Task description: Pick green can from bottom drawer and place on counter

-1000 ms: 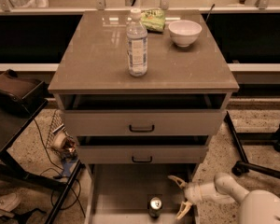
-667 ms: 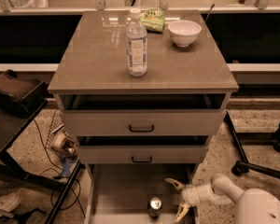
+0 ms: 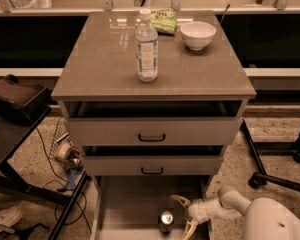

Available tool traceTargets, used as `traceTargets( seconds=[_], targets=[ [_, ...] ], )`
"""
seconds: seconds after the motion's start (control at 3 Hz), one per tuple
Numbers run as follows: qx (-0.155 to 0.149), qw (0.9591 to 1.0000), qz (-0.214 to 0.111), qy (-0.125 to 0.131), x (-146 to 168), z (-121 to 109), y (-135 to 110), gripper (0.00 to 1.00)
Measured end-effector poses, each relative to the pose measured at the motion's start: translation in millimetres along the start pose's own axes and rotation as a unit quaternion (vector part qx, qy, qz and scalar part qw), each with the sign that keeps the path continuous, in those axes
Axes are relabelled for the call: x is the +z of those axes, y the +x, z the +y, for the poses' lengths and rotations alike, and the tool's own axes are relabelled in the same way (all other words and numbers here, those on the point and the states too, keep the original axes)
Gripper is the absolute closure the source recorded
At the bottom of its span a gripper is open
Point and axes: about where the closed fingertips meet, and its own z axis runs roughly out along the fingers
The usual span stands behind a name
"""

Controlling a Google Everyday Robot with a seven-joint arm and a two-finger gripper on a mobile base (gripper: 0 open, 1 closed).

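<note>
The green can (image 3: 166,221) stands upright on the floor of the open bottom drawer (image 3: 125,209), near its front; only its silver top and a dark side show. My gripper (image 3: 183,215) is inside the drawer just right of the can, fingers spread open, one finger (image 3: 180,199) behind the can and the other (image 3: 188,230) in front. It does not touch the can. The counter (image 3: 105,59) is the glossy grey-brown top of the cabinet above.
On the counter stand a clear water bottle (image 3: 146,46), a white bowl (image 3: 197,34) and a green snack bag (image 3: 164,20). Two upper drawers with black handles (image 3: 151,137) are partly pulled out. A dark stand (image 3: 15,109) and cables are left; chair legs (image 3: 270,176) are right.
My gripper has shifted left inside the bottom drawer, closer to the can. The can and the counter items have not moved.
</note>
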Motion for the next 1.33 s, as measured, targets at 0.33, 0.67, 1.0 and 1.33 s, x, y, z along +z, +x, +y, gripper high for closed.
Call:
traceTargets(
  seconds=[0.33, 0.67, 1.0, 1.33],
  targets=[
    [0.011, 0.9998, -0.005, -0.013, 9.7, 2.7, 0.5, 0.0],
    [0.019, 0.9996, -0.016, -0.012, 15.8, 2.3, -1.0, 0.0],
    [0.025, 0.9992, -0.026, -0.016, 21.3, 1.3, -2.0, 0.0],
    [0.022, 0.9994, -0.021, -0.02, 27.1, -1.2, -5.0, 0.13]
  ],
)
